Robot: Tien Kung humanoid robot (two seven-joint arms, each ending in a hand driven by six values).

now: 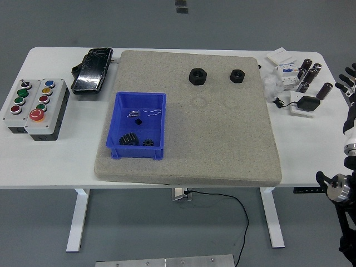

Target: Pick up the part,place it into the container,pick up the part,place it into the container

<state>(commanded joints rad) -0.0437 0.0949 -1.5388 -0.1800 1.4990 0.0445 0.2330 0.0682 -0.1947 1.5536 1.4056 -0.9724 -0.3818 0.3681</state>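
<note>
Two black hex nuts lie on the grey foam mat (pixel 222 144), the larger (pixel 197 75) to the left of the smaller (pixel 237 75), near the mat's far edge. A blue container (pixel 138 125) sits on the mat's left part and holds black gears and small metal bits. My right hand (pixel 348 83) is at the picture's right edge, past the table's right end, fingers spread and empty, far from both nuts. My left arm is out of view.
A button box (pixel 35 107) sits at the table's left end. A black device (pixel 92 69) lies at the back left. Black cylinders (pixel 310 75), white electrical parts (pixel 283 68) and a black adapter (pixel 306 103) crowd the right end.
</note>
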